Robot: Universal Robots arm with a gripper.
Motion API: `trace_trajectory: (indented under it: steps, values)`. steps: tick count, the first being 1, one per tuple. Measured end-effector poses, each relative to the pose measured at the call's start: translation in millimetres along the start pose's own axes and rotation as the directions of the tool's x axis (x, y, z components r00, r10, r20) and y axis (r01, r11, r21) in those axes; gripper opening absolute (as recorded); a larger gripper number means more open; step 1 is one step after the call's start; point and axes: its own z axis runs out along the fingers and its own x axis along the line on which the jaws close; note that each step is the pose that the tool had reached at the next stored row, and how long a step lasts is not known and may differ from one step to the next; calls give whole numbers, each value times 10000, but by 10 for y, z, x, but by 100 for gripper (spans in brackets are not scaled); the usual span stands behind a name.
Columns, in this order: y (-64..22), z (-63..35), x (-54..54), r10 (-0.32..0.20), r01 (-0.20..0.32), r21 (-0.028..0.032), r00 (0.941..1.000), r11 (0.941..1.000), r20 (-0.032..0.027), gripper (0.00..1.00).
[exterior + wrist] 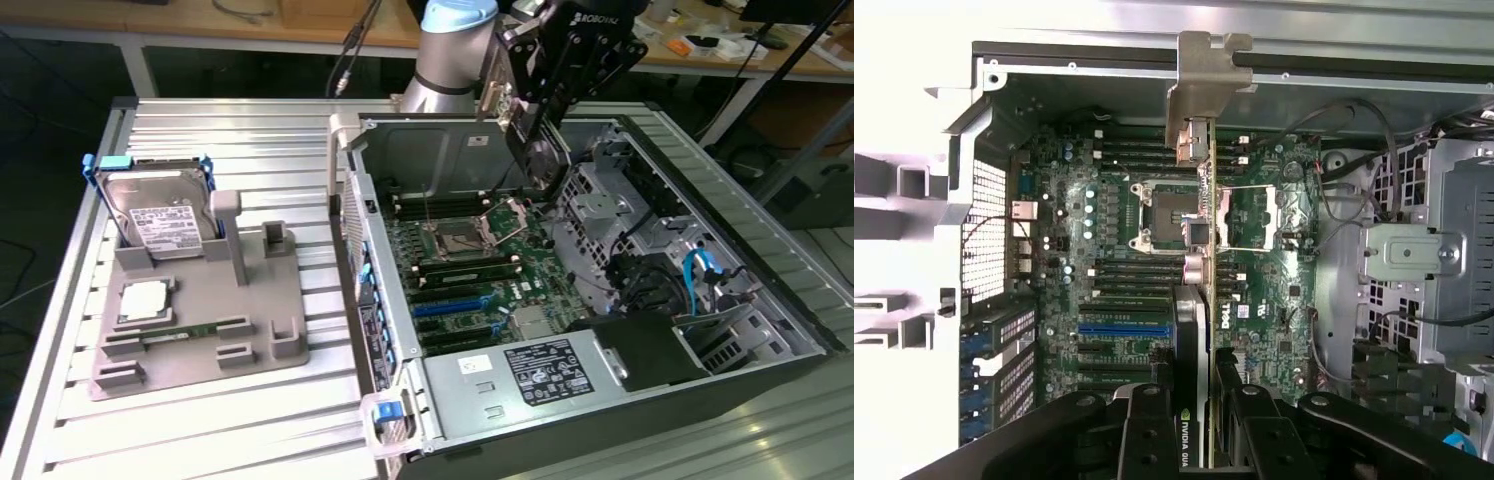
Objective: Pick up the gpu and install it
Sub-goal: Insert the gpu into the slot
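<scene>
My gripper (531, 120) hangs over the far half of the open computer case (747, 250) and is shut on the gpu (514, 105). The card hangs edge-down above the motherboard (467, 265), clear of it. In the wrist view the gpu (1194, 330) is a narrow dark slab seen edge-on, clamped between the black fingers (1144, 430) of the gripper (1199, 435). Its grey metal bracket (1206, 80) sticks out at the far end. The card lies over the CPU socket (1174, 220), and the blue expansion slot (1119, 328) sits off to one side of it.
On the exterior view's left a grey parts holder (254, 350) carries a silver hard drive (154, 215), a processor (144, 300) and a green memory stick (180, 330). Inside the case are the power supply (534, 375), drive cages (607, 205) and loose cables (701, 270).
</scene>
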Motion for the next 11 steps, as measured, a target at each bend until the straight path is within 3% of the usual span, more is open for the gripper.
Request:
trace_trajectory:
  steps: [11]
  values:
    - [0,0,-7,1,-1,0,10000,10000,-12,27]
